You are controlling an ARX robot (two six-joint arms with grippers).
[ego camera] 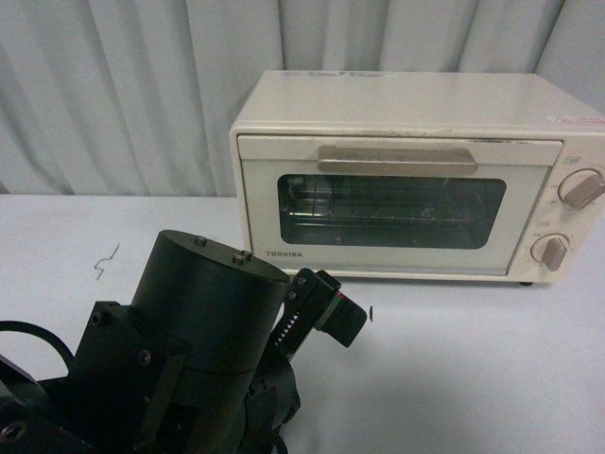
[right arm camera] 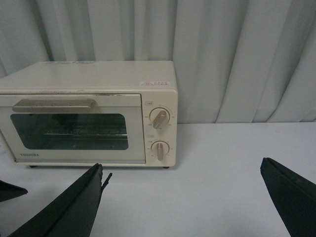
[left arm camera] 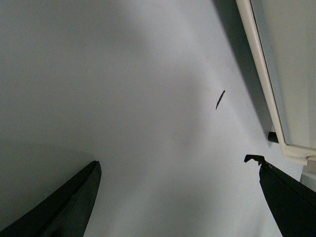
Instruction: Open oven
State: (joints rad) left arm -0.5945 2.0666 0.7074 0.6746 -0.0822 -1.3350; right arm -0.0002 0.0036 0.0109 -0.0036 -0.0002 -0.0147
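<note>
Two claws released, left gripper (left arm camera: 174, 161) beside shut oven (ego camera: 406, 180), black mark (left arm camera: 220, 99) ahead, right gripper (right arm camera: 181, 165) farther off, sees handle (right arm camera: 53, 105).

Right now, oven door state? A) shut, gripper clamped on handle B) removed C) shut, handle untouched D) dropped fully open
C: the oven has its door upright against the front and the bar handle bare; the left gripper hangs open over the table, short of the oven.
</note>
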